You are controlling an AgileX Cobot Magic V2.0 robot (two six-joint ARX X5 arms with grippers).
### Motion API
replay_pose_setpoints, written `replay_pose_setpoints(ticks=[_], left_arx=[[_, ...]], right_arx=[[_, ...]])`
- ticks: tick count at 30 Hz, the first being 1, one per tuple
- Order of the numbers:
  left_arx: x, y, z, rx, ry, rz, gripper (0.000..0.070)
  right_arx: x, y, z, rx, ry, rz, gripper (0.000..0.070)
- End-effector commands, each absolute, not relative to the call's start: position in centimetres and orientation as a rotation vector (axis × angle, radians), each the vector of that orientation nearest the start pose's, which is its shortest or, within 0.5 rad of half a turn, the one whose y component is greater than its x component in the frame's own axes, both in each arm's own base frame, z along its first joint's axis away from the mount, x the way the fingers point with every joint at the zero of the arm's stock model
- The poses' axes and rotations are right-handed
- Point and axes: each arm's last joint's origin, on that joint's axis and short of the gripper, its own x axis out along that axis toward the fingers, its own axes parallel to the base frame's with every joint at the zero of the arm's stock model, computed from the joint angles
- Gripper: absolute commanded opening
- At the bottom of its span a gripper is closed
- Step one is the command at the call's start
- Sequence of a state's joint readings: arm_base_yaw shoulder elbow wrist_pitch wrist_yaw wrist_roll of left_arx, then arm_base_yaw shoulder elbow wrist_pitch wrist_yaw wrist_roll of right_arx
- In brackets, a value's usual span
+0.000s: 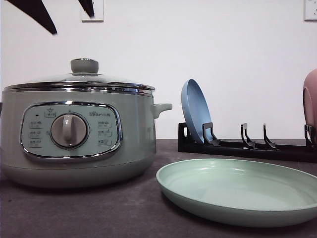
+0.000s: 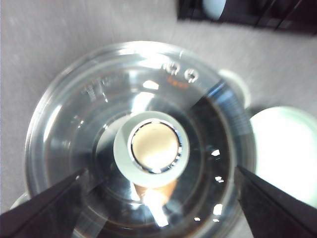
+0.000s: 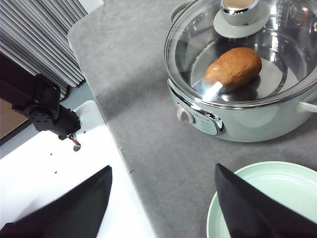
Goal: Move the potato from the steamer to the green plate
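Legible marking was scarce. On the steamer (image 1: 74,134), the front view showed a small brand mark at the upper right of the control panel (image 1: 70,131), beside the central dial (image 1: 69,130); it appeared to read "Bear" followed by small characters, though the print was too fine to confirm. The buttons on either side of the dial carried small captions that could not be read. In the left wrist view, the glass lid (image 2: 99,99) bore embossed symbols and a short orange mark near its edge, blurred and illegible.
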State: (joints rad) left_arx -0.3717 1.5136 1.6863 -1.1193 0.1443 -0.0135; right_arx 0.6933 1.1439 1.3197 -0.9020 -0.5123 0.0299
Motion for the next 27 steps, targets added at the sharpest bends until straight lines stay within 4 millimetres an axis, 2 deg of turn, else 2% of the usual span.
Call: replay_pose_setpoints(ticks=[1,8,15,27], left_arx=[[27.8,-11.7,38.9,0.127,0.945,-0.476,0.0596],[29.3,-13.2,37.2,0.171,0.980,-0.469,0.0596],[30.3,-13.6,35.9,0.180,1.016,-0.461,0.0596],[31.0,-13.9,34.9,0.188,1.050,-0.459,0.0595]], right_arx=[[15.4,14.9,38.7,-0.058,0.767,1.152,0.0411],[15.4,14.9,38.7,-0.060,0.766,1.153,0.0411],[15.4,14.9,38.7,-0.059,0.766,1.153,0.0411],[15.4,14.9,38.7,-0.059,0.766,1.153,0.0411]])
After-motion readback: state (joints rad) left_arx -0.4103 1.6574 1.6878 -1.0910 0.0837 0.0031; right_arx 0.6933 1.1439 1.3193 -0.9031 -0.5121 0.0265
